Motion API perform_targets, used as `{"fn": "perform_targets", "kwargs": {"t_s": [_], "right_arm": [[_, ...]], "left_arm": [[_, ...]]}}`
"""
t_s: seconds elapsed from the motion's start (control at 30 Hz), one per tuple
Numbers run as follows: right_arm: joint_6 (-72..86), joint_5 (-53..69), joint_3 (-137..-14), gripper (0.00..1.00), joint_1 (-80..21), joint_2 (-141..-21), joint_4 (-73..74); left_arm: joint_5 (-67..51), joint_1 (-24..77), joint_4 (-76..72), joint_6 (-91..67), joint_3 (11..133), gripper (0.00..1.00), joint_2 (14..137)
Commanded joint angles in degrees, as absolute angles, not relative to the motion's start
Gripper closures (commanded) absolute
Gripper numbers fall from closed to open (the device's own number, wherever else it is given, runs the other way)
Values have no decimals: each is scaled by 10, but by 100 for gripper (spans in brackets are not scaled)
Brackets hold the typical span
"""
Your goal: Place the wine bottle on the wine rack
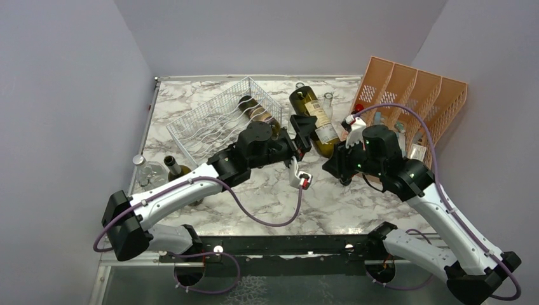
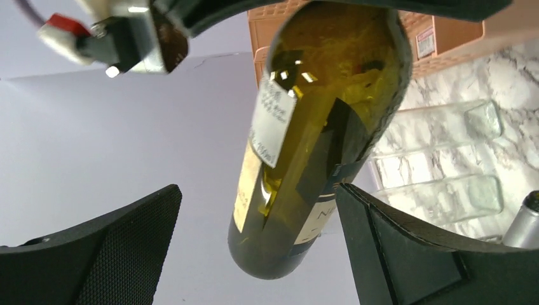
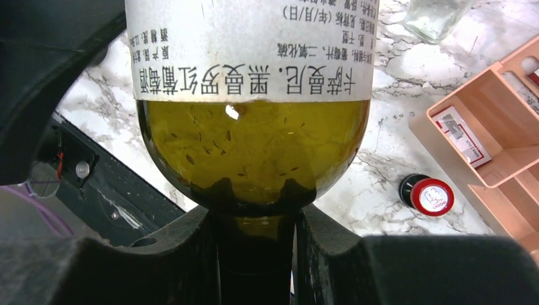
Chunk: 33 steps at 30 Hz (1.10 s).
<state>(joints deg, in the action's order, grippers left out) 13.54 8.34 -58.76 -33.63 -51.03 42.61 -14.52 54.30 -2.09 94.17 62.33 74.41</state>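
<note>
Beside the wine rack (image 1: 219,124), the wine bottle (image 1: 313,117) points neck nearward.

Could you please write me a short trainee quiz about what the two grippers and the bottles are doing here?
1. True or false: the left gripper is clamped shut on the green glass wine bottle.
2. The right gripper grips that bottle by its: A neck, B base, C paper label.
3. What lies in the silvery-white wire wine rack?
Key: 1 false, its jaws stand open on either side of the bottle; 2 A; 3 another dark glass bottle.
</note>
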Motion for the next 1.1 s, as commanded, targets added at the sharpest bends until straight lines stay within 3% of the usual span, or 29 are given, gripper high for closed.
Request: {"fn": "perform_targets", "kwargs": {"t_s": [0.0,0.43,0.73,1.07], "right_arm": [[119,108,-579,99,-337,-482,364],[122,250,-470,99,-337,-487,268],[141,293,-417,99,-342,-583,181],[130,254,-420,99,-390,-686,139]], "left_arm": [[-147,549,-51,844,609,1,708],[-87,555,-136,495,632,1,618],[156,555,-70,120,629,1,558],[251,553,1,34,613,1,564]]}}
